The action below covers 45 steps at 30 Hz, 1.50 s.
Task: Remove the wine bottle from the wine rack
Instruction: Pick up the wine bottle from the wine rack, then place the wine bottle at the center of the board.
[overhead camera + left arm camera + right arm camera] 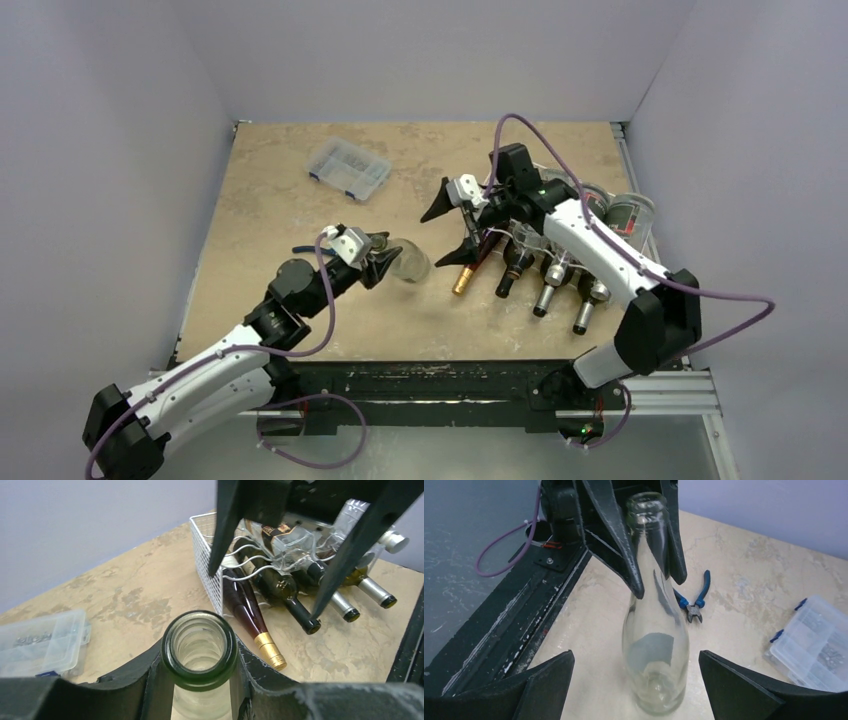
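Clear glass wine bottle (655, 645): neck clamped between the left gripper's (385, 262) fingers (624, 555), just below the green-tinted lip. The mouth faces up. The body hangs down below those fingertips, and the base points down at the table. The bottle is off the wine rack (206, 555) and out over the tan table (280, 200). Whether the base touches the table cannot be told.

Right gripper: fingers (539, 685) spread wide, holding nothing. The bottle's base sits out beyond their tips, apart from both.

Wine rack: white wire with a mesh side, beyond the right fingers as seen from the left wrist. Stock in its cradles, necks outward:
- dark red bottle (250, 615), gold foil capsule
- dark green bottle (287, 592), black capsule
- two bottles with silver caps (375, 592)
- one dark label with red and gold marks (277, 529); its writing is too small to read

Pliers (696, 602): blue handles, flat on the table just behind the left fingers in the right wrist view.

Clear plastic compartment box (348, 168): blue latches, well apart from both sets of fingers, small contents indistinct.
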### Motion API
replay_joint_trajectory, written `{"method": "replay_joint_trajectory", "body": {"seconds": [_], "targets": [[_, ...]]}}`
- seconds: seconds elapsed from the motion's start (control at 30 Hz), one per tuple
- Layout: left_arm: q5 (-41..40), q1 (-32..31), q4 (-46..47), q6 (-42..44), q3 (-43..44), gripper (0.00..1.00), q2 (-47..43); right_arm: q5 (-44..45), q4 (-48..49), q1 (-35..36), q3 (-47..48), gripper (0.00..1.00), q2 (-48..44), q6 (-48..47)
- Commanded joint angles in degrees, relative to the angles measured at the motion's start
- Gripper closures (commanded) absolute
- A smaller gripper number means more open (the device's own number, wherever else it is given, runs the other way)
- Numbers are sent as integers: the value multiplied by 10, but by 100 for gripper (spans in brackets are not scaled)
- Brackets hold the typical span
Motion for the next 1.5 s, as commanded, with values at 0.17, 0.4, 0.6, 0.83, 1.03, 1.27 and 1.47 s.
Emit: {"method": "replay_joint_trajectory", "body": {"seconds": [0.17,0.4,0.6,0.83,1.03,1.27,1.47], "targets": [[-87,24,-58,-34,113,100,-3,2,-71,-52,-28,1,-133,-4],[-88,63,-115,-59,180,100,31,-13,-101,-127,-85,1,-206,-4],[-55,110,-141,-79,236,100,68,-47,-99,-198,-115,1,-239,-3],[-14,169,-172,-99,300,100,109,-48,-82,-211,-131,1,-241,0],[29,232,-182,-116,346,100,143,-44,-75,-217,-138,1,-246,0],[65,321,-180,-135,401,100,191,-44,-72,-222,-142,1,-251,-1],[71,383,-172,-131,444,100,243,-42,-68,-225,-145,1,-254,-1]]}}
